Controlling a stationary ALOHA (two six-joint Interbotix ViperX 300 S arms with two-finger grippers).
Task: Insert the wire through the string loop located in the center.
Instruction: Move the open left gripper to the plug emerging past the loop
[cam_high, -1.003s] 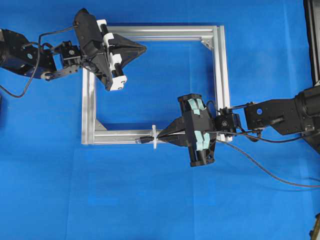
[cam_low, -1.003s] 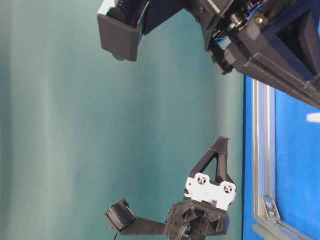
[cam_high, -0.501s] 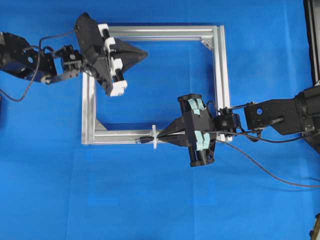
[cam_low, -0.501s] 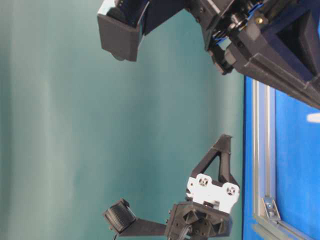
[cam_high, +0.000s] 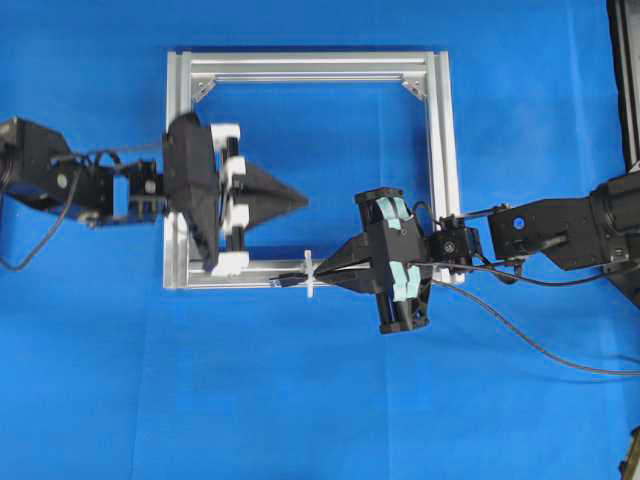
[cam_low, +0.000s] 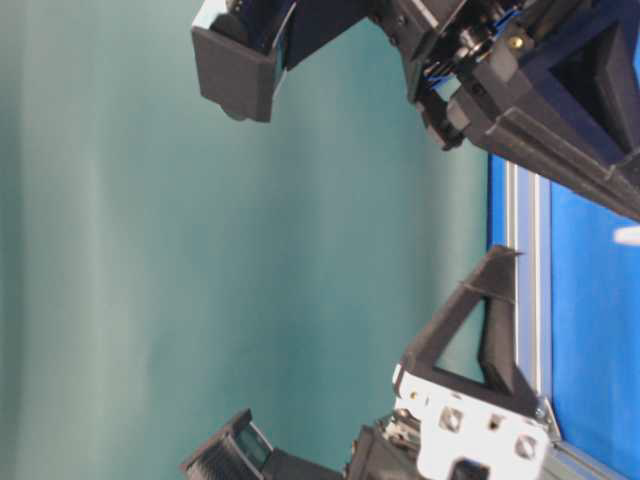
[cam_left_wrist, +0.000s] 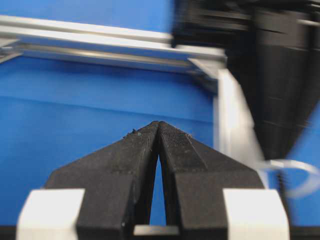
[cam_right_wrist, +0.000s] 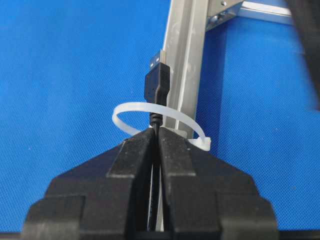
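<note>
Blue cloth covered the desk (cam_high: 300, 400), where the wire (cam_right_wrist: 157, 90) — thin, black, tipped with a blocky plug — poked through the whitish string loop (cam_right_wrist: 150, 116) on the aluminium frame (cam_high: 440, 150), clenched by the right end effector (cam_right_wrist: 156, 135) — the left end effector (cam_left_wrist: 158, 127) hovered pinched, empty.

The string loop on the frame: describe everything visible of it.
The thin, whitish, translucent plastic string loop looks like a cable tie bent into a ring. It stands upright on the lower rail of the square silver aluminium frame. The long thin black wire, gripped by the shut right claw, passes through it, with the plug tip already beyond the ring.
</note>
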